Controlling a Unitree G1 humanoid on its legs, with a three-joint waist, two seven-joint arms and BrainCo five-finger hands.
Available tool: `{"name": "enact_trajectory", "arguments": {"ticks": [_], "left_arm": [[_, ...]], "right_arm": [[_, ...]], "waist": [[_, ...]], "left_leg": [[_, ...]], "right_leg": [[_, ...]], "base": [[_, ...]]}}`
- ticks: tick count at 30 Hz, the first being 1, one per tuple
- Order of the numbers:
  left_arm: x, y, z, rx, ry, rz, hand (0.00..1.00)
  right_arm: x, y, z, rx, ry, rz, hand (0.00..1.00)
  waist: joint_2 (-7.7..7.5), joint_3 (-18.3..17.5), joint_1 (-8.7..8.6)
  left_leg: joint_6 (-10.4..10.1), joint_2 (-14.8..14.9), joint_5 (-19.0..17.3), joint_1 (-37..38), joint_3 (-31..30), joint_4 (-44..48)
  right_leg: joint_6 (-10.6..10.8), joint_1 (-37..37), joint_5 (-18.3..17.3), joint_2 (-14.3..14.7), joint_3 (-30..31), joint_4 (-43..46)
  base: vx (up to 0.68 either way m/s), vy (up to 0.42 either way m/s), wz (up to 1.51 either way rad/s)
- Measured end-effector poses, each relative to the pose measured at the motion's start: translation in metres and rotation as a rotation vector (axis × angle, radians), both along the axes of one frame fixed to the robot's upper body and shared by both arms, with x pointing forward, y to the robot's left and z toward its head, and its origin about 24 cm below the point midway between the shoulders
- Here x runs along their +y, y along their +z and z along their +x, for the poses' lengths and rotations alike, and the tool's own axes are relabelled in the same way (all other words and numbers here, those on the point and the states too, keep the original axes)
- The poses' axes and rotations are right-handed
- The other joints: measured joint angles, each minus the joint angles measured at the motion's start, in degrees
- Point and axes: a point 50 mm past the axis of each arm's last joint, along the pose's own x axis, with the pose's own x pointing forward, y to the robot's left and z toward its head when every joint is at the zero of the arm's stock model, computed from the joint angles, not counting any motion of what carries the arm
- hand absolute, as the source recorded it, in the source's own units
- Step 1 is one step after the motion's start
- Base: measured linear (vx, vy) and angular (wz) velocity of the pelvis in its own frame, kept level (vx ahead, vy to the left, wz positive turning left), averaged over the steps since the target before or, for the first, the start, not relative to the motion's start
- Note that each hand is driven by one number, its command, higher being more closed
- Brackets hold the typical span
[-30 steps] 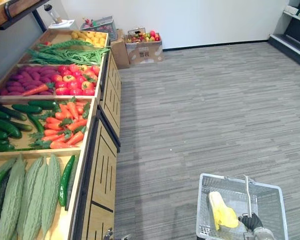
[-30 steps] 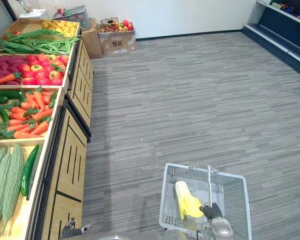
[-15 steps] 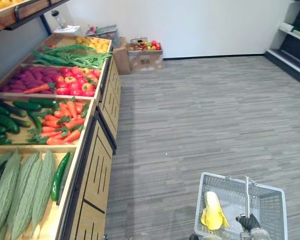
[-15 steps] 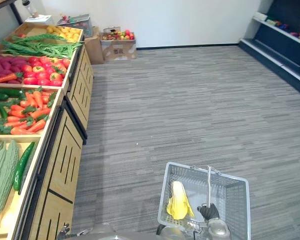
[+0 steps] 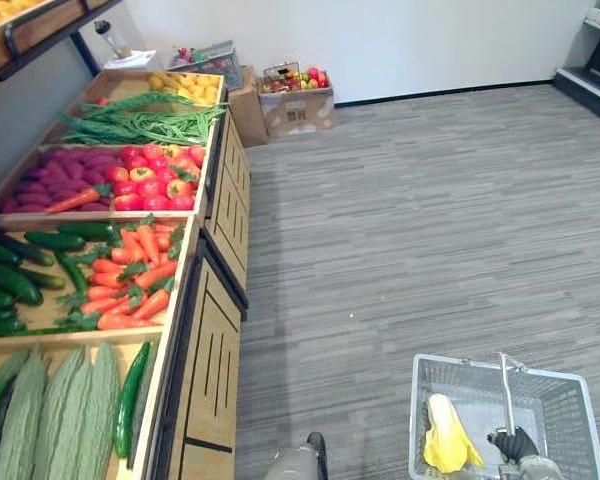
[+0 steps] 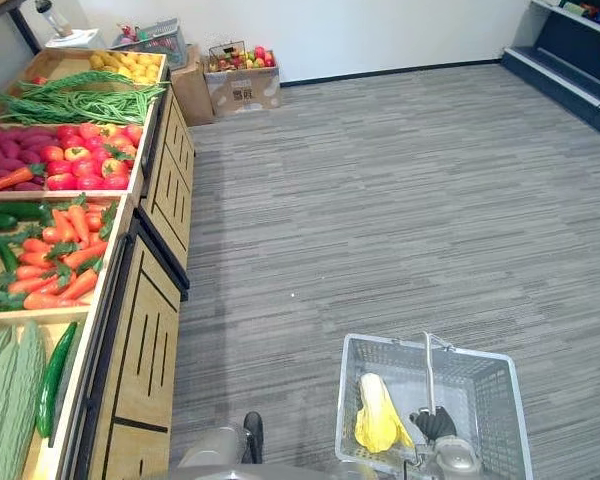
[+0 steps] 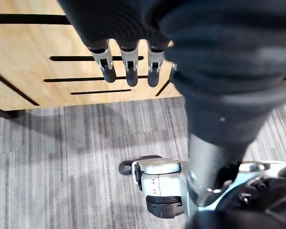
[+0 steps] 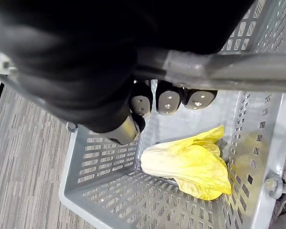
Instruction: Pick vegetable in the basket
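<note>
Counter: wooden produce stand [image 5: 216, 345] along the left side, split into open bins, with slotted panels on its front.
Nearest bin: pale green bitter gourds [image 5: 75, 415] lying side by side, a dark green cucumber [image 5: 130, 385] just beside them at the bin's edge.
Middle bins: more dark cucumbers on the left and carrots [image 5: 135, 275] on the right; behind them purple tubers [image 5: 55, 170] beside red round produce [image 5: 155, 180].
Far bins: green beans [image 5: 140, 120], then yellow produce [image 5: 185, 85].
Left hand: left hand [image 7: 128, 71] hangs in front of the counter's slotted front, fingers straight and relaxed, holding nothing.
Back wall: cardboard box [image 5: 300, 105] of mixed fruit on the grey floor [image 5: 410, 220].
Basket: grey mesh basket [image 8: 109, 191] at the lower right, apart from the counter.
Vegetable: yellow-and-white cabbage [image 8: 190, 164] lies on the basket's bottom, toward its left side.
Right hand: right hand [image 5: 515, 443] has its fingers [image 8: 167, 101] curled round the basket's metal handle [image 5: 504, 385], above the cabbage and not touching it.
</note>
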Motion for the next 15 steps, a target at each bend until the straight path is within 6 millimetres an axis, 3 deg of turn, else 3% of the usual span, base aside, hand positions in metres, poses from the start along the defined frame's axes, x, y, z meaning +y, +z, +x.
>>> {"name": "enact_trajectory", "arguments": {"ticks": [3,6,8,10,11,12,13,15], "left_arm": [[0.006,0.001,0.016,-0.033,-0.030,0.012,0.00],[0.022,0.008,0.041,-0.102,-0.075,0.048,0.00],[0.029,0.015,0.058,-0.161,-0.095,0.073,0.00],[0.030,0.020,0.069,-0.211,-0.101,0.082,0.00],[0.030,0.022,0.073,-0.230,-0.103,0.092,0.00],[0.031,0.025,0.081,-0.259,-0.080,0.091,0.00],[0.032,0.026,0.086,-0.275,-0.066,0.090,0.00],[0.034,0.032,0.102,-0.324,-0.039,0.098,0.00]], "right_arm": [[0.002,-0.002,-0.002,0.015,0.016,-0.011,1.00],[0.016,-0.003,0.004,-0.005,0.042,-0.007,1.00],[0.025,-0.001,0.013,-0.035,0.077,-0.014,1.00],[0.030,0.001,0.020,-0.069,0.088,-0.022,1.00],[0.033,0.002,0.022,-0.083,0.095,-0.021,1.00],[0.036,0.003,0.027,-0.095,0.114,-0.019,1.00],[0.038,0.004,0.030,-0.101,0.123,-0.019,1.00],[0.042,0.007,0.040,-0.128,0.149,-0.017,1.00]], "waist": [[-0.60,-0.8,-0.83],[-2.48,-2.0,-1.53],[-3.79,-2.4,-2.16],[-3.77,-2.4,-2.81],[-3.69,-2.3,-2.98],[-3.91,-2.3,-3.07],[-3.75,-2.2,-3.08],[-2.67,-1.5,-3.17]], "left_leg": [[1.3,-2.4,-2.6,1.3,0.3,0.1],[2.1,-5.0,-3.1,5.2,1.3,-3.9],[3.2,-6.0,-3.7,8.2,1.6,-6.5],[4.3,-5.9,-3.9,12.3,1.7,-8.6],[4.7,-5.5,-4.4,13.9,1.7,-8.9],[4.7,-4.7,-4.4,16.3,1.6,-10.0],[4.7,-3.9,-4.4,17.6,1.6,-10.5],[4.7,-0.6,-4.4,20.8,1.6,-10.8]], "right_leg": [[0.6,-1.4,0.3,-2.3,2.3,5.9],[2.5,-7.8,2.8,-5.5,3.2,20.0],[2.4,-13.0,8.0,-7.8,3.1,30.5],[1.5,-16.7,12.4,-8.6,3.4,39.7],[-0.7,-18.4,10.2,-8.3,2.4,43.5],[-1.7,-20.2,6.2,-7.6,-0.3,46.3],[-2.0,-21.0,4.6,-6.8,-2.4,46.4],[-3.9,-22.4,2.7,-3.2,-9.5,38.3]], "base": [[0.32,0.206,0.07],[0.31,0.134,-0.06],[0.29,0.082,-0.12],[0.31,0.044,-0.05],[0.41,0.020,-0.03],[0.28,-0.017,-0.01],[0.34,-0.048,-0.02],[0.33,-0.097,0.02]]}}
